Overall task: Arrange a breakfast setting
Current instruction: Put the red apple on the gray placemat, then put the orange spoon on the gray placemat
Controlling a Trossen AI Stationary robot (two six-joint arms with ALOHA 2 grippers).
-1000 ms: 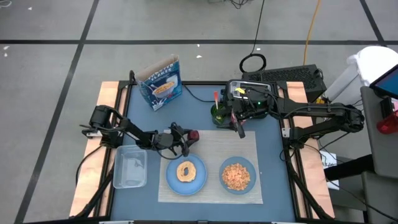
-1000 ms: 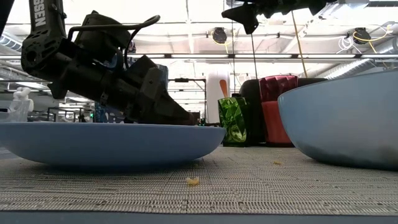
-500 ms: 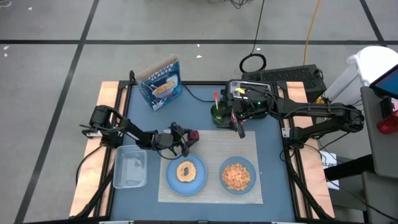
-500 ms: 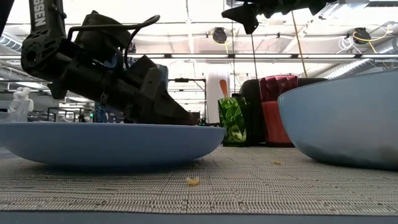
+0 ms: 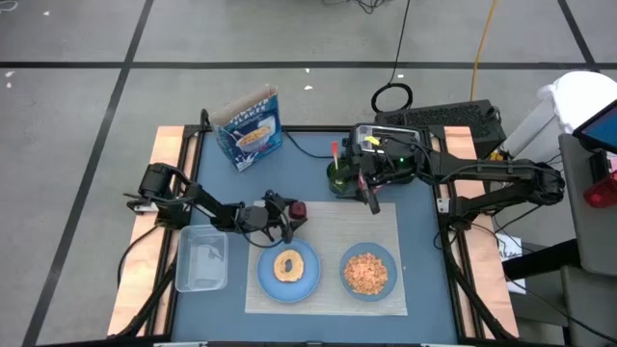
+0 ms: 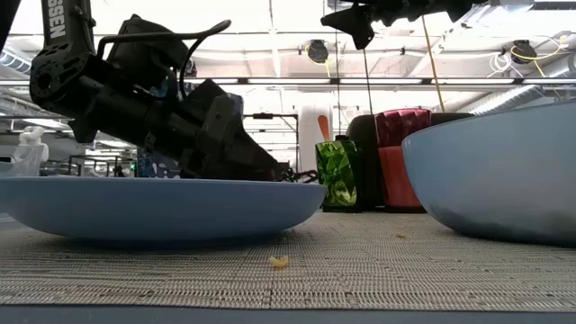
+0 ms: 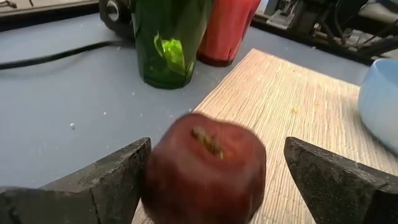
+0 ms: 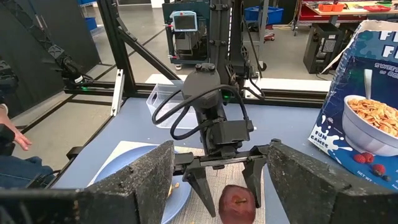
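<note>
A small dark-red fruit point(image 7: 205, 168) rests on the far left corner of the beige placemat point(image 5: 328, 226). My left gripper point(image 5: 293, 218) is open and low, with one finger on each side of the fruit. On the mat stand the light-blue plate point(image 5: 307, 281) bearing the bagel point(image 5: 287, 265) and the light-blue bowl point(image 5: 386, 258) with cereal in it. The spoon's orange handle point(image 5: 335, 151) sticks up out of a green cup point(image 5: 337, 173). My right gripper point(image 5: 372, 200) hangs open and empty, high over the mat's far edge. My left gripper comes at the fruit nearly level from the table's left. One finger point(image 7: 115, 177) stands right against the fruit's side point(image 7: 152, 177); whether it touches, I cannot tell. The other finger point(image 7: 329, 180) is clearly apart. The fruit sits on the placemat, stem end up.
A clear plastic tub point(image 5: 201, 258) lies left of the plate. A cereal box point(image 5: 249, 125) stands at the far left, and a black toaster point(image 5: 390, 145) at the far edge behind the green cup, with a red cup point(image 7: 227, 25) beside it.
My left gripper has opened wider around the fruit without shifting place. The fruit has stayed where it was on the mat's corner.
</note>
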